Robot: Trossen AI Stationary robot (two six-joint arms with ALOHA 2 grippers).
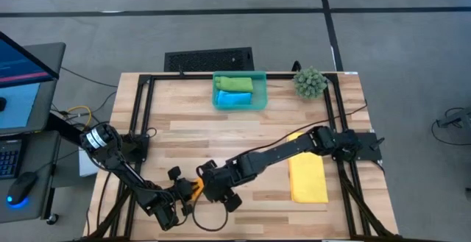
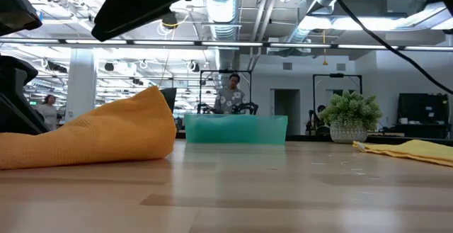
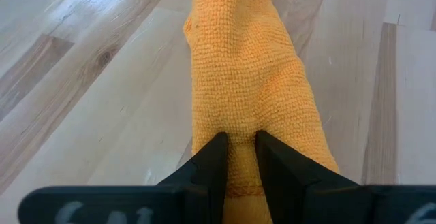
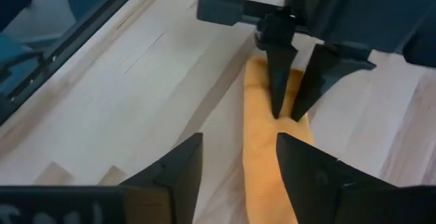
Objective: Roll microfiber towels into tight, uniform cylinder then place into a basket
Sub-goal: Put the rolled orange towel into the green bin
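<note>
Grey floor surrounds the pale wooden tabletop in the high view, where the teal basket sits at the far edge with a green towel and a blue towel inside it, a spiky plant ball stands near the far right corner, and a yellow towel lies flat on the right side; both arms meet at the near edge, the left pincer and right pincer close together over a sliver of the orange towel. From the low view the orange towel lies bunched and humped on the left, well apart from the basket behind it, with the plant ball and the yellow towel off to the right, and a person far back in the room. Seen from the left wrist, the left pincer is clamped on the near end of the orange towel, cloth pinched between its fingers. Seen from the right wrist, the right pincer stands spread wide, held above the orange towel without squeezing it, while the left pincer bites the cloth's other end
</note>
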